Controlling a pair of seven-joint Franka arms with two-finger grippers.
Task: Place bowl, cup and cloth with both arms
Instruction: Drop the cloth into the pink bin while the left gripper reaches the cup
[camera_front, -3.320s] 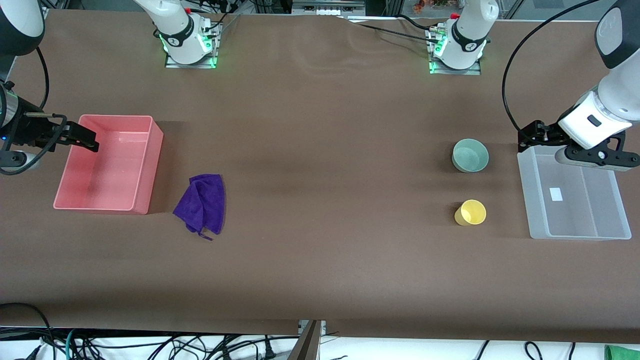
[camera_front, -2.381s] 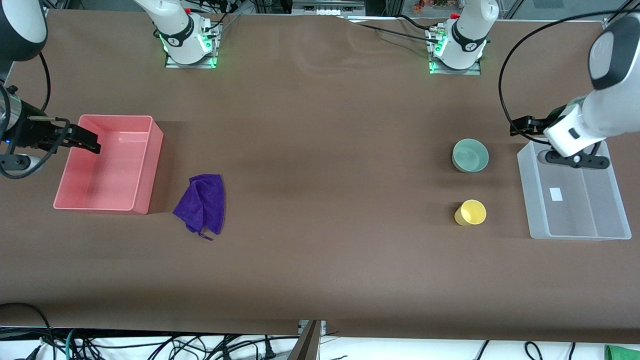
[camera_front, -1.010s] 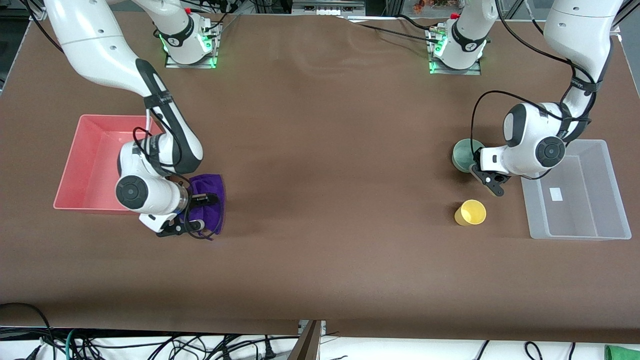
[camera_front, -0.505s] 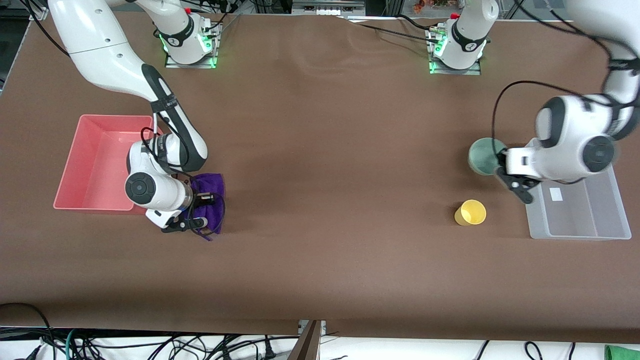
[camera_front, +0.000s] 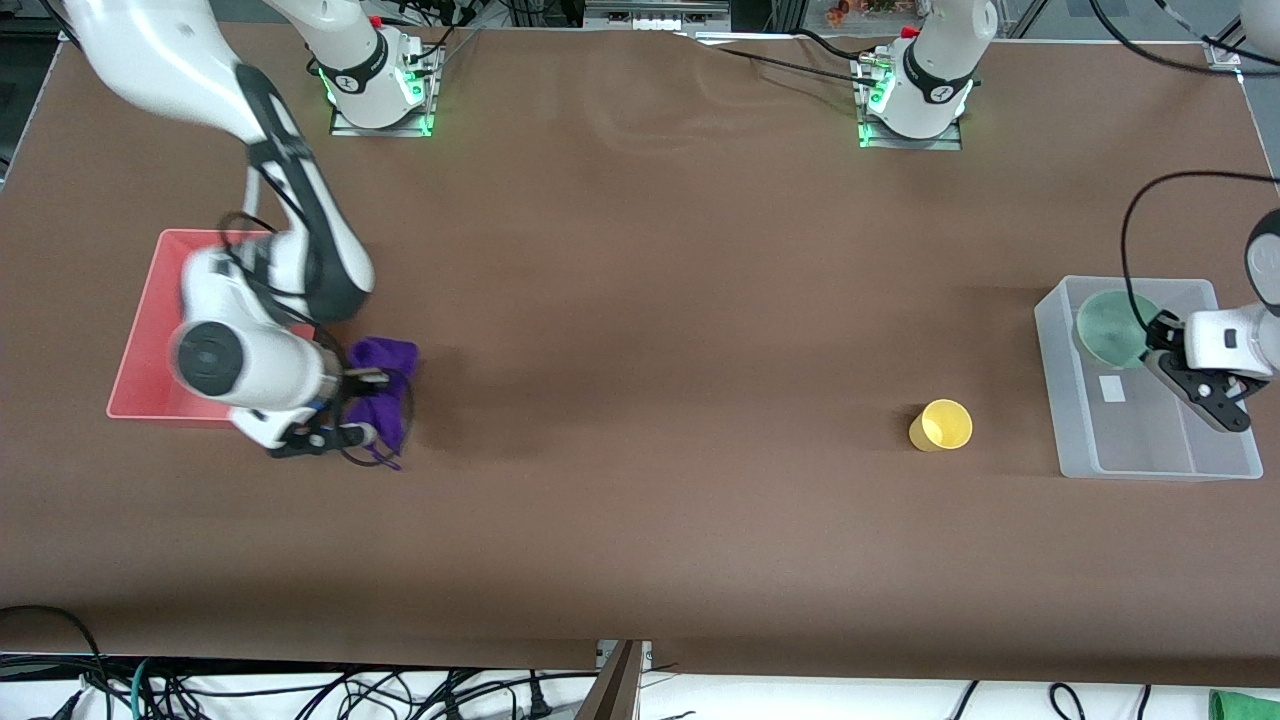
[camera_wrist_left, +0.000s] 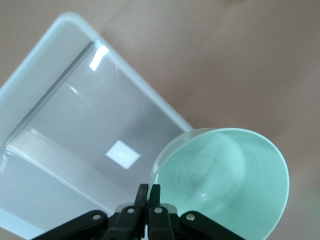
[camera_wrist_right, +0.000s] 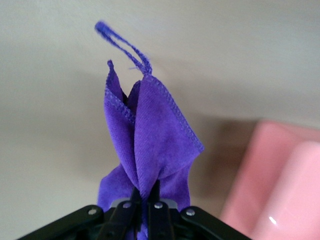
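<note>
Both arms are carrying loads. The right gripper (camera_front: 362, 403) is up in the air over the bare brown table (camera_front: 640, 400), just beside the pink bin (camera_front: 145, 330); its fingers (camera_wrist_right: 131, 205) are pinched tight on the purple cloth (camera_front: 385, 385), which hangs bunched below them with its loop tag (camera_wrist_right: 122, 47) dangling at the end. The bin's wall stands close alongside, and part of the bin is hidden under the arm.

At the left arm's end of the table, the left gripper (camera_front: 1160, 345) has its fingers (camera_wrist_left: 155, 192) clamped shut on the rim of the teal-green bowl (camera_front: 1108, 328), held over the clear plastic bin (camera_front: 1060, 400), above the corner farther from the front camera. A small white label (camera_wrist_left: 122, 154) shows on the bin's floor.

The yellow cup (camera_front: 941, 425) stands upright and alone on the table, near the clear bin, toward the right arm's end from it.
</note>
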